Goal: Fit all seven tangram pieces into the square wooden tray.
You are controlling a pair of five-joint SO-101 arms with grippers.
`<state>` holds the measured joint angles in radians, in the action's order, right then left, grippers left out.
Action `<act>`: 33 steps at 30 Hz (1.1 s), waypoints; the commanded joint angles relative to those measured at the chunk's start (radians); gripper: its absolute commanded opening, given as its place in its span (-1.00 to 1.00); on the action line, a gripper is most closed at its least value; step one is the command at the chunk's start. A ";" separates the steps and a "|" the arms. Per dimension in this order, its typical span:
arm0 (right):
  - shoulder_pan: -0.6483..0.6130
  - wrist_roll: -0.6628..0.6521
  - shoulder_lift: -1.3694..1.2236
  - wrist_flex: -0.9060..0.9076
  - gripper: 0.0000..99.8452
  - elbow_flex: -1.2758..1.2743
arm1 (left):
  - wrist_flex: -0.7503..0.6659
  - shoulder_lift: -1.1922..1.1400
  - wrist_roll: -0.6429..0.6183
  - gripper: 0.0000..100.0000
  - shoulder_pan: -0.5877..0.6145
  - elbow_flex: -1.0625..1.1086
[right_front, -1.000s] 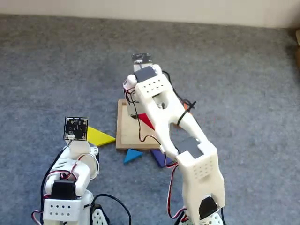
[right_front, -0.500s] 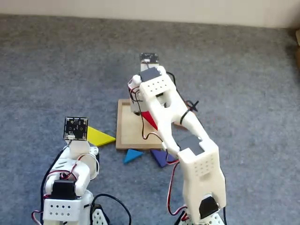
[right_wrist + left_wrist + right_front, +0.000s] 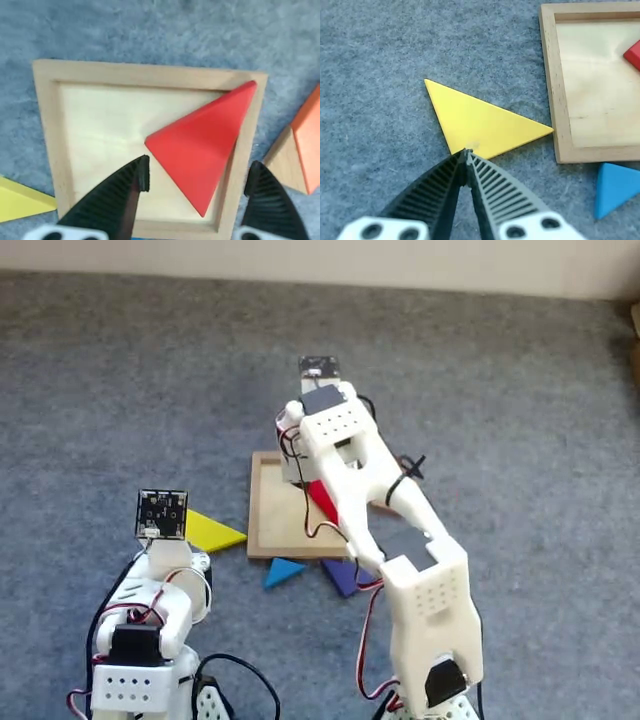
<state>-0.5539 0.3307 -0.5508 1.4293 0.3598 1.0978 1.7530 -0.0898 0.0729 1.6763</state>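
Note:
The square wooden tray (image 3: 262, 508) lies at the table's middle. A red triangle (image 3: 205, 147) lies in the tray (image 3: 46, 125), one corner up on the rim. My right gripper (image 3: 199, 175) hangs open over it, a finger on either side. My left gripper (image 3: 466, 153) is shut, its tips at the edge of the yellow triangle (image 3: 480, 125), which lies on the carpet against the tray's (image 3: 561, 100) outer edge. In the high view, the yellow triangle (image 3: 212, 532), a blue triangle (image 3: 283, 570) and a purple piece (image 3: 343, 578) lie on the carpet near the tray's front.
An orange piece (image 3: 310, 135) and a wood-coloured piece (image 3: 284, 165) lie on the grey carpet just outside the tray on the side away from the yellow triangle. The blue triangle (image 3: 615, 187) sits close to the tray's corner. Open carpet stretches all around.
The right arm has shifted a little to the right over the tray. The left arm and the loose pieces have stayed where they were.

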 commanded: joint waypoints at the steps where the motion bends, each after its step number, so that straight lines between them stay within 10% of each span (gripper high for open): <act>1: 0.005 -0.052 0.030 0.064 -0.43 0.010 | 0.008 0.024 0.008 -0.98 -0.008 0.022; 12: -0.015 -0.310 0.081 -0.005 -0.89 0.038 | 0.008 0.024 0.008 -0.98 -0.008 0.022; 33: 0.039 -0.430 -0.056 0.150 -0.90 -0.012 | 0.008 0.024 0.008 -0.98 -0.008 0.022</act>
<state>-0.5370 -0.0821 -0.6137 1.5474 0.3475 1.0978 1.7530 -0.0898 0.0729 1.6763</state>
